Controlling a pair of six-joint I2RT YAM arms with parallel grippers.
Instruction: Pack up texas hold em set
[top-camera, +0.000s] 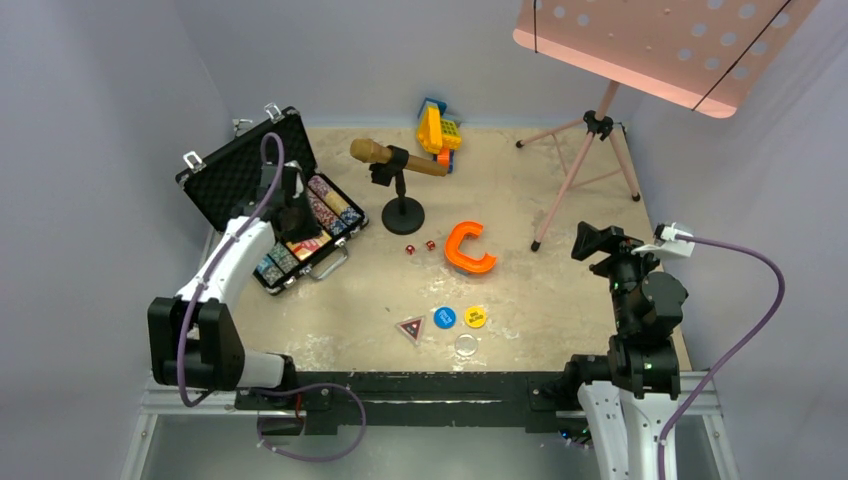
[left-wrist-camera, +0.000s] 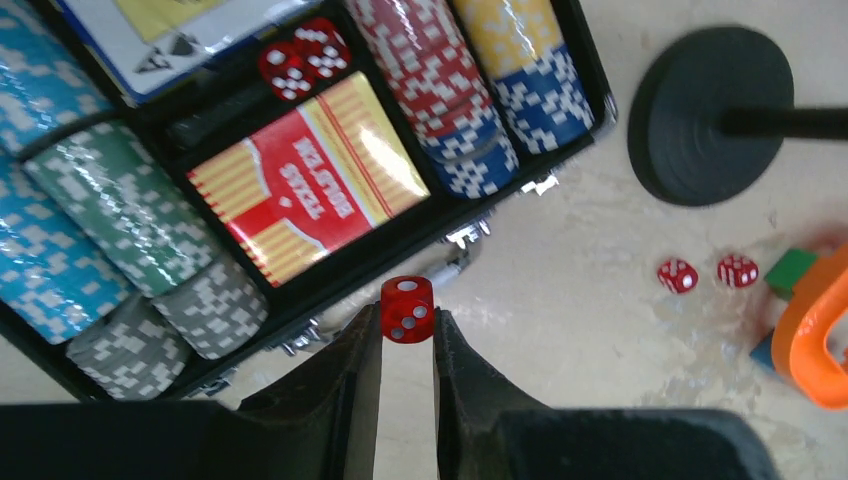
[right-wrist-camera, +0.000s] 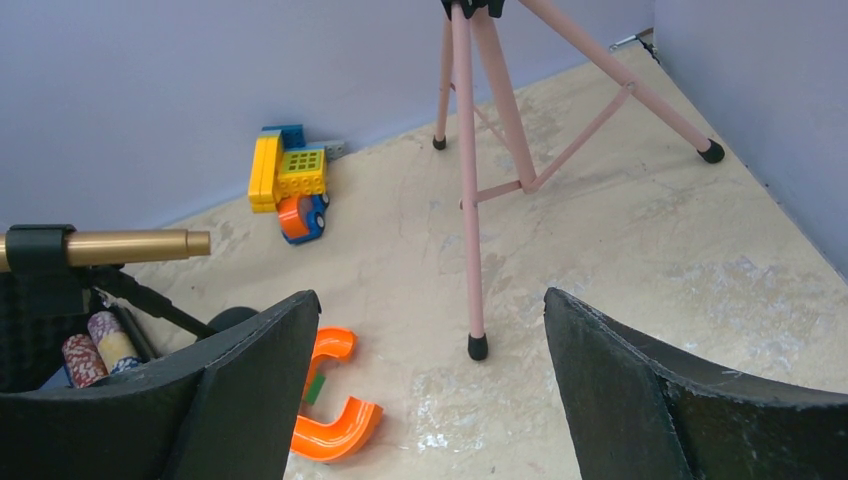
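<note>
The black case lies open at the far left, with chip rows, a red and yellow card deck and two red dice inside. My left gripper is shut on a small red die, held above the case. In the top view that gripper hangs over the case. Two more red dice lie on the table. A triangular button, a blue button and a yellow button lie near the front. My right gripper stands open and holds nothing.
A microphone on a round black stand sits beside the case. An orange C-shaped piece lies mid-table, a yellow toy at the back wall. A pink tripod music stand occupies the back right. A clear disc lies near the front edge.
</note>
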